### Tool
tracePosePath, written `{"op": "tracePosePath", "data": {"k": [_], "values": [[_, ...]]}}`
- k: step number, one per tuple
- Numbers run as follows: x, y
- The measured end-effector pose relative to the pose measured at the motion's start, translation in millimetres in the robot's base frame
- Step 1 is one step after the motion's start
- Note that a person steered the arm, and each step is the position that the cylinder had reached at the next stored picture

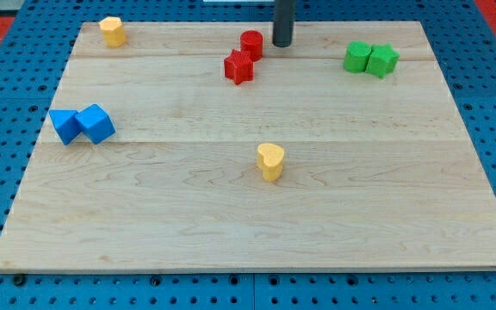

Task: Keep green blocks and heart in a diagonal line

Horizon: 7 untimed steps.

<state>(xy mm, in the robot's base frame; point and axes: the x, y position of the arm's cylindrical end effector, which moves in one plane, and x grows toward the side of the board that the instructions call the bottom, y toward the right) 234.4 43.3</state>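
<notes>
Two green blocks sit side by side, touching, at the view's upper right: a rounded green block [356,57] and a green star-like block [382,60] to its right. A yellow heart [270,161] stands near the board's middle, well below and to the left of them. My tip [282,43] is at the view's top centre, just right of a red cylinder [251,43], and about 85 px left of the green blocks.
A red star block [239,66] lies just below-left of the red cylinder. Two blue blocks [65,126] [96,123] touch at the left edge. A yellow block [113,31] sits at the top left corner. The wooden board [248,232] lies on a blue pegboard.
</notes>
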Motion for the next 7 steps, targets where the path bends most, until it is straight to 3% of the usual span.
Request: {"op": "tracePosePath", "data": {"k": [2,4,5,6,7], "values": [[-9.6,17.5],[-0.3,164.6],[29.8,190.3],[30.3,242.6],[93.3,229.2]]}}
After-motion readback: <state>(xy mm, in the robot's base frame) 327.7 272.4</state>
